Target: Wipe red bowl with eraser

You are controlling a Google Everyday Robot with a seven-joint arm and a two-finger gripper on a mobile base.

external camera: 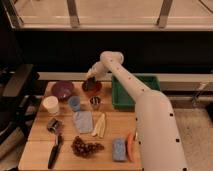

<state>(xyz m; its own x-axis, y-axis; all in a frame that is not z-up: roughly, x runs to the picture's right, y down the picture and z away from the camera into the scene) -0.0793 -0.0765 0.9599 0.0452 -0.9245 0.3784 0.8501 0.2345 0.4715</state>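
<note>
Step in hand: wiping. Gripper sits over red bowl w/ dark eraser at its tip; finger state: cannot tell. Next move: 1 sweep across bowl interior, likely w/ steady contact.

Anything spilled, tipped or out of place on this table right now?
Nothing stands out. The small red-orange bowl sits upright beside the round purple bowl, with the gripper directly over it. No spill shows on the wooden table.

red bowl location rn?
In the camera view, the red bowl sits at the table's far edge, between the purple bowl and green bin, directly under the gripper.
</note>
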